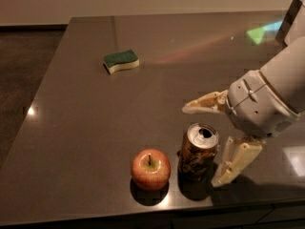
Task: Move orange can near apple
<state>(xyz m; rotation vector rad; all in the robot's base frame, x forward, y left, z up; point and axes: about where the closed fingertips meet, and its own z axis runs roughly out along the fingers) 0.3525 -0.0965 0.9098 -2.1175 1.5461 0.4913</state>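
The orange can [197, 152] stands upright on the dark table [143, 80] near its front edge, its silver top showing. The red-and-yellow apple [150, 169] sits just left of the can with a small gap between them. My gripper [206, 144] is open, with its cream fingers [234, 162] spread wide on the can's right side. One finger reaches over behind the can and the other stands at its front right. Neither finger touches the can.
A green and cream sponge [121, 60] lies at the back left of the table. The table's front edge [143, 217] runs close below the apple and can. The left edge drops off to a dark floor [24, 66].
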